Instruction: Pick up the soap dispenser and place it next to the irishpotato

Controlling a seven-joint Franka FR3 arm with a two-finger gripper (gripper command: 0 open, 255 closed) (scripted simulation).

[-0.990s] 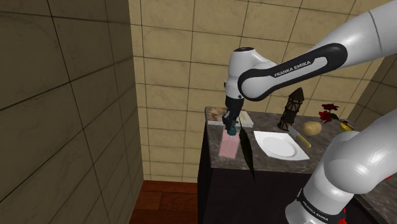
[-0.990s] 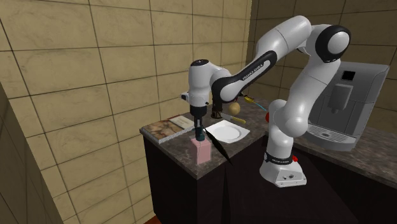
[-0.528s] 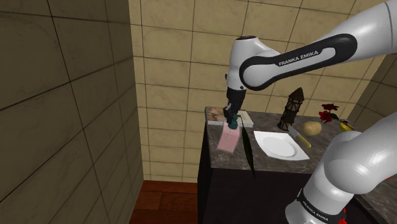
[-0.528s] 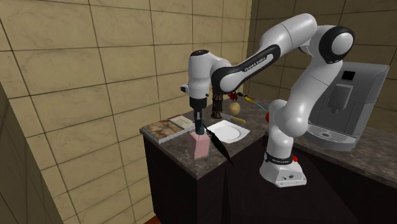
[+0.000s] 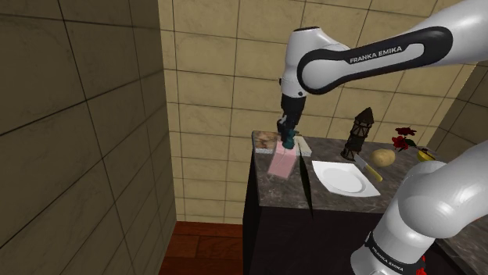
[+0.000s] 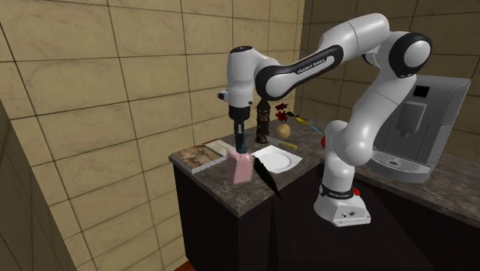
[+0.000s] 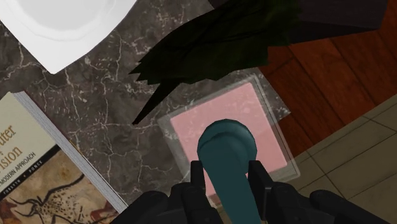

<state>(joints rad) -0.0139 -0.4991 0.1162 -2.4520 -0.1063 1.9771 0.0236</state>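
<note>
Pink dispenser (image 5: pixel 282 162) seemingly airborne in jaws.

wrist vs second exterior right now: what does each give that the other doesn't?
Wrist extra: the black fingers clasping the soap dispenser by its teal pump, seen from above its pink body. Second exterior extra: the potato, the coffee machine and the whole arm. Shared: gripper, dispenser, white plate, book, marbled counter.
</note>
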